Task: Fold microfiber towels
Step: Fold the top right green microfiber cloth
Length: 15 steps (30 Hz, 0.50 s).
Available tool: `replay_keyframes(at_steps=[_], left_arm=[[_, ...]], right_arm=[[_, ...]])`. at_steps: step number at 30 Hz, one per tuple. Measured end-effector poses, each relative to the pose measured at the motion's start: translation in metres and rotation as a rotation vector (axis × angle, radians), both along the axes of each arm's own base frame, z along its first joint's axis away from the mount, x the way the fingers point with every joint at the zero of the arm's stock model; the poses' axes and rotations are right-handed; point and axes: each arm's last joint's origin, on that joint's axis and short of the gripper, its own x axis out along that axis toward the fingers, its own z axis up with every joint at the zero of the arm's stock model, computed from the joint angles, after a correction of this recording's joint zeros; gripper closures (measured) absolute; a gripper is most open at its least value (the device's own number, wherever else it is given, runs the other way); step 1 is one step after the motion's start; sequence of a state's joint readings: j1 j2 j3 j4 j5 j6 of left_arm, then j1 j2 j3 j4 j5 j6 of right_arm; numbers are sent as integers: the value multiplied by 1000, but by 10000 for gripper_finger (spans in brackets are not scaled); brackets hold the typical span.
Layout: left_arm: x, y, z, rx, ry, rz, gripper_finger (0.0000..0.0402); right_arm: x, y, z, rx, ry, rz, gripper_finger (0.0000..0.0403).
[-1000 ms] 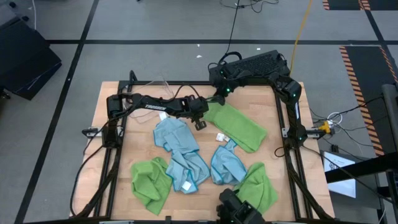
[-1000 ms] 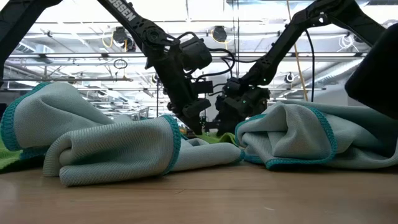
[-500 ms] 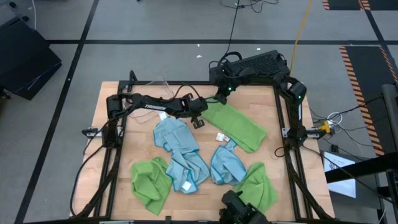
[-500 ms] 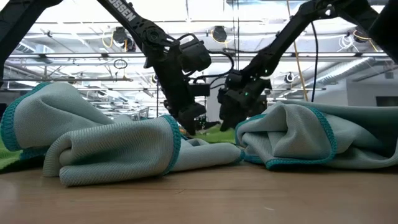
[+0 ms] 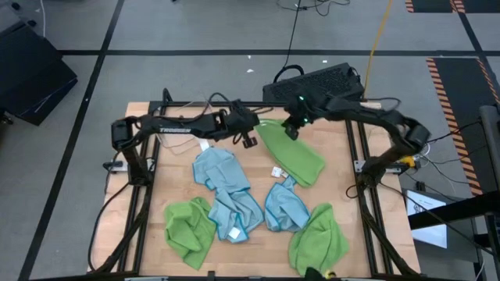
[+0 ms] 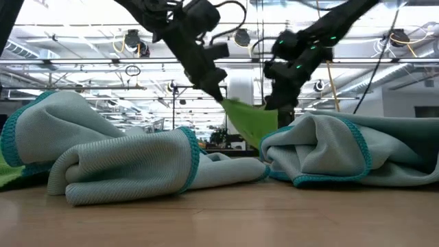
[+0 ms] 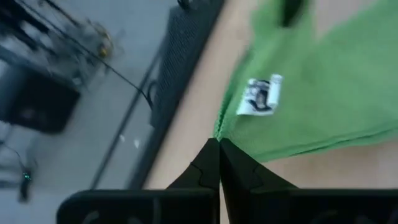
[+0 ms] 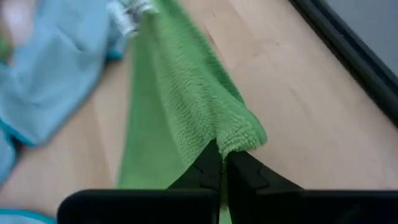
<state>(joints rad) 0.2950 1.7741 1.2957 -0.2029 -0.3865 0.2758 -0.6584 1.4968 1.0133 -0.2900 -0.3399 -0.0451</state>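
A lime green microfiber towel lies at the table's far right, and its far edge is raised between my two grippers. My left gripper is shut on the far left corner and my right gripper on the far right corner. In the low view the towel hangs below both grippers. A white tag shows near the left corner. Two light blue towels and two more green ones lie crumpled on the near half of the table. My left gripper pinches the green towel's far left corner between its two fingers, slanting down from the table's left. The corner is lifted, and the cloth runs away from the fingers down to the table. My right gripper pinches the towel's far right corner between its two fingers, slanting down from the far right. The corner is bunched at the fingertips, and the cloth hangs below them with its near part on the table.
A dark case sits just beyond the table's far edge, behind my right gripper. The black frame rails run along both sides of the table. Bare wood shows at the left.
Both grippers have risen, and my right gripper has also gone toward the table's right. The green towel's far edge has come up off the table with them, while its near part has stayed on the wood.
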Motion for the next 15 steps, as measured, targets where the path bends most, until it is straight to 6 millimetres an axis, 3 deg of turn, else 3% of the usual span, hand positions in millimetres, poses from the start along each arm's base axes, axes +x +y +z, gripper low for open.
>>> replay_keyframes(at_steps=[5, 9, 12, 15], left_arm=[[-1, 27, 13, 105, -81, -76, 399], [-4, 45, 20, 118, -168, -95, 399], [-8, 42, 27, 100, -167, -142, 399], [-10, 23, 39, 109, -146, -231, 399]], right_arm=[[-5, 24, -2, -45, -187, -79, 402], [-5, 40, -2, -123, -225, -188, 402], [-2, 55, 5, -181, -224, -219, 402], [-2, 73, 18, -237, -254, -222, 402]])
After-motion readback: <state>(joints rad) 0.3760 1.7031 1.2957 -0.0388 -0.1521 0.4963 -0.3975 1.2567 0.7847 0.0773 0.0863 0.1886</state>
